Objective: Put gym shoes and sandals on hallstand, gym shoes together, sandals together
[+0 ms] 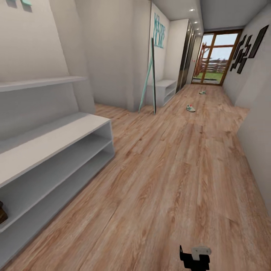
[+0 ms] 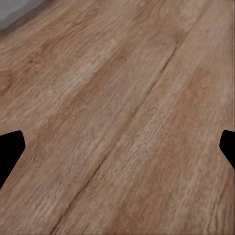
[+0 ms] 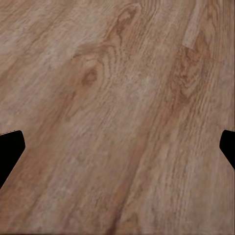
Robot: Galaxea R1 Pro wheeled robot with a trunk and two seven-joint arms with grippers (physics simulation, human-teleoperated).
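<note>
Two gym shoes lie far down the corridor floor (image 1: 162, 180): one white-and-green gym shoe (image 1: 190, 108) mid-corridor, the other gym shoe (image 1: 202, 92) farther off near the glass door. The hallstand (image 1: 56, 139) stands close at the left, a pale bench with two open tiers. A dark brown sliver, likely a sandal (image 1: 2, 212), rests on its upper tier at the picture's edge. My left gripper (image 2: 117, 152) is open over bare planks, and my right gripper (image 3: 117, 152) is open over knotted planks. Nothing sits between either pair of fingers.
A second low white shelving unit (image 1: 165, 90) stands farther along the left wall, with a tall mint-and-dark frame (image 1: 150, 75) leaning before it. Walls close the corridor on both sides. A black part of the robot (image 1: 195, 258) shows at the bottom.
</note>
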